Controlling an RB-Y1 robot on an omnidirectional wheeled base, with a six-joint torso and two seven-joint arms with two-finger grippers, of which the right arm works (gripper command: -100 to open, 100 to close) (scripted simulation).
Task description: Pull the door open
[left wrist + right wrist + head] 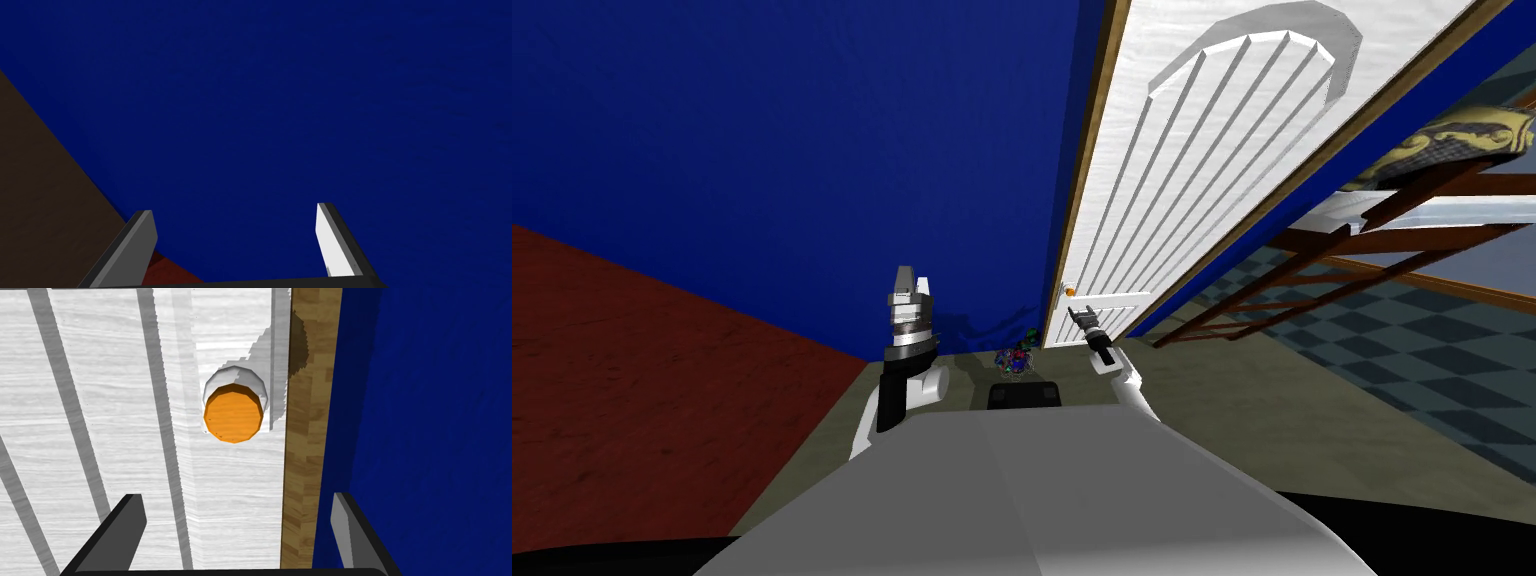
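A white panelled door [1202,150] with raised slats stands in a brown wooden frame [1090,150] set in a blue wall. Its round orange knob [1070,291] sits on a white collar near the frame edge. My right gripper [1082,313] is open just short of the knob, not touching it. In the right wrist view the knob [233,413] lies ahead of the open fingers [350,533], a little off their midline, with the door [100,413] behind and the frame [305,438] beside it. My left gripper [909,283] is raised toward the blue wall, its fingers [332,240] open and empty.
The blue wall [812,150] runs left of the door, up to a red wall. A wooden chair or rack [1372,240] with a patterned cushion stands to the right in front of a checkered wall [1412,350]. Small coloured objects [1015,358] lie by the door's foot.
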